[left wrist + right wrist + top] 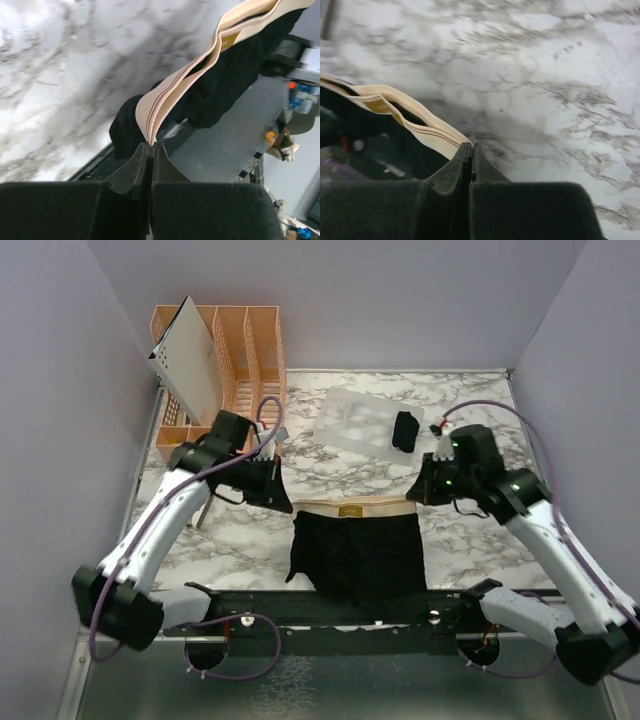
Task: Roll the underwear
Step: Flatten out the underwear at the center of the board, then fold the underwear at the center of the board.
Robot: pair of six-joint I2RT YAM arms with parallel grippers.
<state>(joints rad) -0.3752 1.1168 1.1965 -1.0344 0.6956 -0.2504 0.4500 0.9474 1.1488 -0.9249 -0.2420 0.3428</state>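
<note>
- At 6 o'clock, the black rail (300, 608) that carries the arm bases runs along the near edge of the marble table (470, 540).
- The underwear (356, 552) hangs in the air at the centre, its black body reaching toward 6 o'clock, with the lower hem over the rail.
- Its tan waistband (350, 508) is stretched from 9 to 3 o'clock between the two arms.
- The left gripper (151, 145) is clamped tight on the 9 o'clock end of the waistband (200, 65).
- The right gripper (471, 146) is pinched closed on the 3 o'clock end (410, 122).
- Toward 1 o'clock, the rolled underwear (405, 430), a small black bundle, sits on the right edge of a clear tray (350, 420).
- At 11 o'clock stands an orange rack (248, 350) with a white panel (190, 358) leaning in it.
</note>
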